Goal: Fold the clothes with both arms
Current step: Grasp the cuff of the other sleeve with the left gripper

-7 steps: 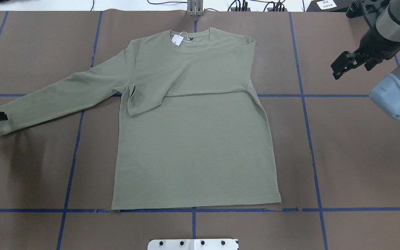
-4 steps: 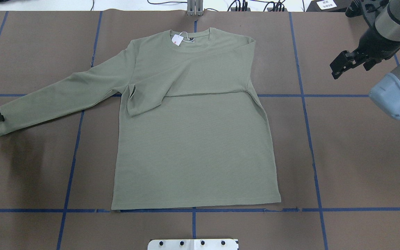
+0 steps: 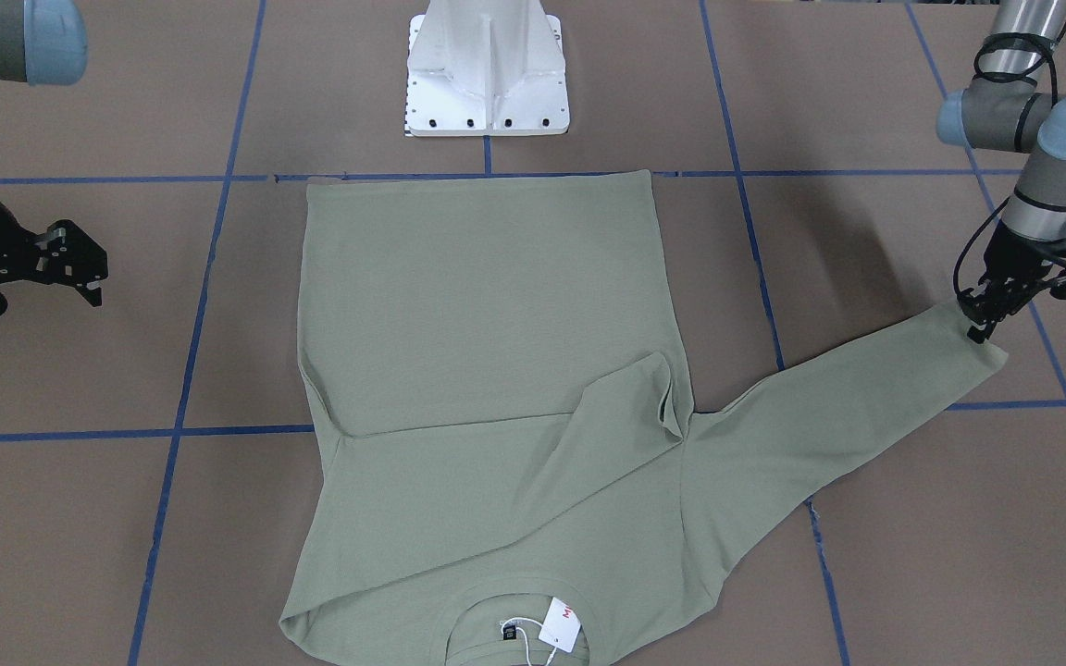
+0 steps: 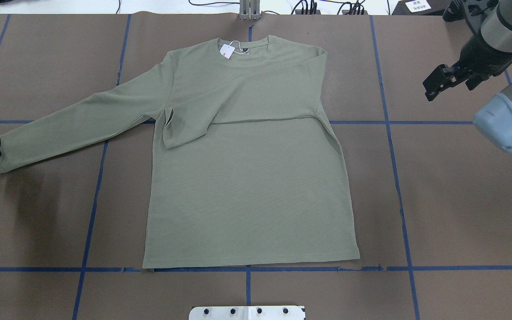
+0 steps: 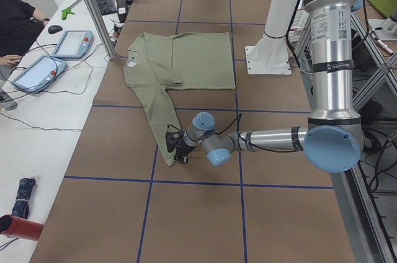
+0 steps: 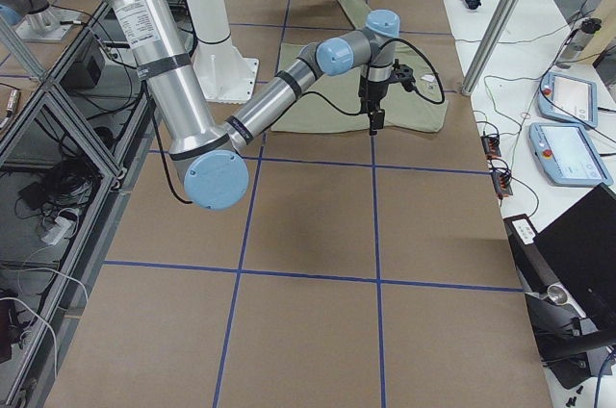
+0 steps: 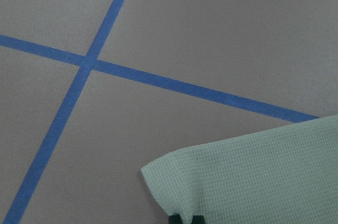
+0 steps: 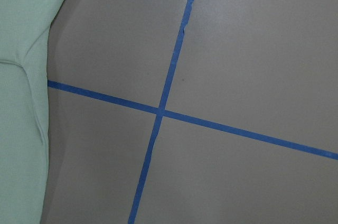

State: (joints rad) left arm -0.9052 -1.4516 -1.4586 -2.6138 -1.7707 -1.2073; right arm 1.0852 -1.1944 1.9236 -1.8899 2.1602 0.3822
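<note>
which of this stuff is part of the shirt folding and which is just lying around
Part of the job:
shirt, one sleeve folded across the chest
left pincer, shut on the other sleeve's cuff
right pincer, open, apart from the shirt

Just lying about:
white base
tablets
keyboard
red tube

Brown-papered table, gridded with blue tape, white bench stood at nine o'clock in the left-end view, tablets and a keyboard lay on it toward eleven, red tube at seven, light was even, shadows soft.
</note>
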